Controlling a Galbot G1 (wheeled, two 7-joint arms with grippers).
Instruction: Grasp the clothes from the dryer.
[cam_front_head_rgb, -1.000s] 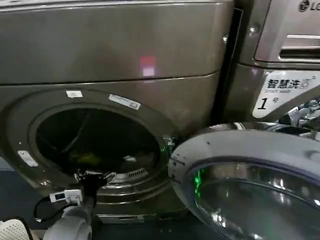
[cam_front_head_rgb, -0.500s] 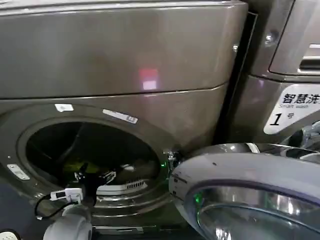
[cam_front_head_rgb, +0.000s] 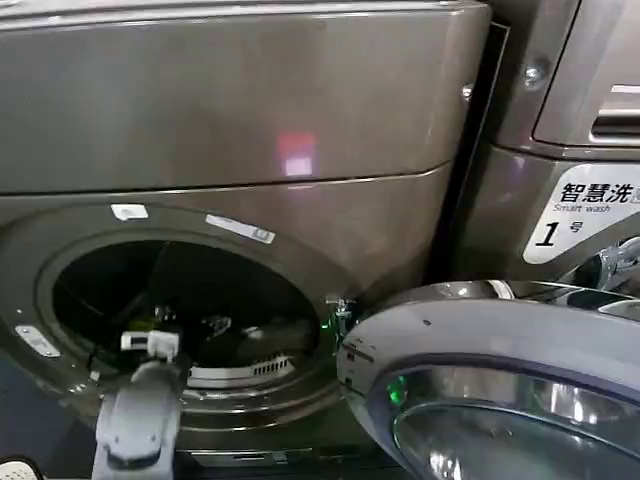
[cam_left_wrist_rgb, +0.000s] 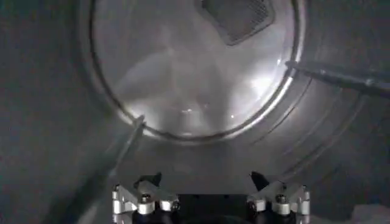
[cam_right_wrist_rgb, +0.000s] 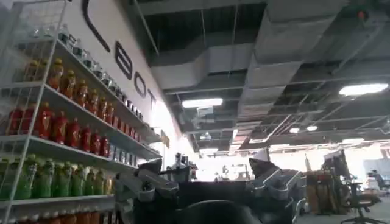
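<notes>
brown-grey metal is framing the moment: the dryer (cam_front_head_rgb: 250, 120) is standing in front of me with its round porthole ring (cam_front_head_rgb: 330, 270) exposed and its grey-rimmed glass door (cam_front_head_rgb: 500, 390) swung open to my right, low in the head view. i am reaching my left arm (cam_front_head_rgb: 140, 420) up from below and pushing my left gripper (cam_front_head_rgb: 185, 335) past the lower lip of the porthole into the dark drum. from the left wrist camera my left gripper (cam_left_wrist_rgb: 210, 198) is showing its two fingers (cam_left_wrist_rgb: 143, 198) spread wide apart with nothing between them, pointing at the pale, shiny back wall of the drum (cam_left_wrist_rgb: 195, 67) and its dark vent grille (cam_left_wrist_rgb: 237, 15). a drum paddle (cam_left_wrist_rgb: 341, 76) is running along the curved wall beside that back plate. the clothes are lying on the drum floor: a sliver of yellow-green fabric (cam_front_head_rgb: 140, 322) is peeking out just beside my wrist in the head view, and whether my fingers are touching it i cannot tell. my right gripper (cam_right_wrist_rgb: 210, 189) is sitting away from the machine, tilted upward toward a ceiling with strip lights (cam_right_wrist_rgb: 201, 102) and a white shelf rack of coloured bottles (cam_right_wrist_rgb: 55, 131); its fingers are standing apart and holding nothing. a neighbouring machine with a white label marked 1 (cam_front_head_rgb: 585, 215) is standing to my right.
</notes>
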